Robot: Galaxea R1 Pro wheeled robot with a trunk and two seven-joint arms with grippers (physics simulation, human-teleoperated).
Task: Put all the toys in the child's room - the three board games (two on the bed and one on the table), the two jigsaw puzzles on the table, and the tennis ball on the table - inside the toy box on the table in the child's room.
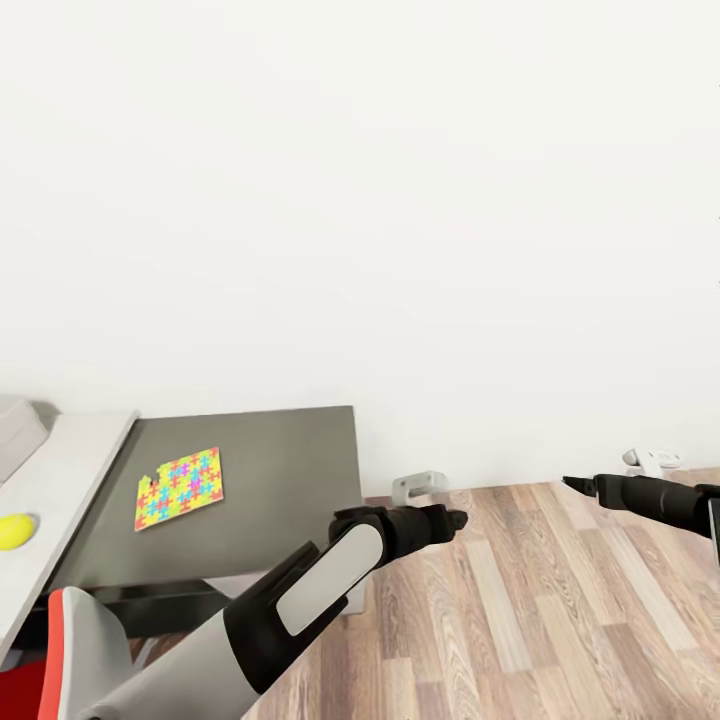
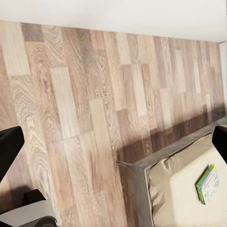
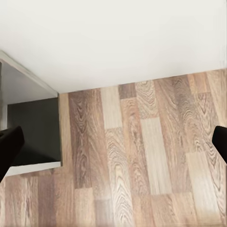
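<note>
My left tool (image 1: 452,520) reaches forward past the far right corner of the bench's lower dark section (image 1: 290,470), out over the wood floor (image 1: 560,610); in the head view its fingers look drawn together at the tip, yet my left wrist view shows two dark fingertips (image 2: 9,146) at opposite sides of the picture with floor between them, so I take it as released and holding nothing. My right tool (image 1: 572,483) points leftward above the floor, well apart from the bench; its wrist view likewise has dark fingertips (image 3: 9,142) wide apart with bare boards between, so it is released too. One jigsaw puzzle (image 1: 180,487) lies flat on the dark lower section of the bench, nearer its left edge, where that section meets the pale-topped part (image 1: 60,480). The tennis ball (image 1: 15,530) sits on the pale top at the left border of the head view. At the far left, a light-grey corner (image 1: 18,430) rises above the pale top; I cannot tell for sure what it is. In the left wrist view a green-and-white board game (image 2: 208,183) lies on the bed (image 2: 179,189), near the edge of its beige cover. A white wall (image 1: 400,200) stands behind the bench.
</note>
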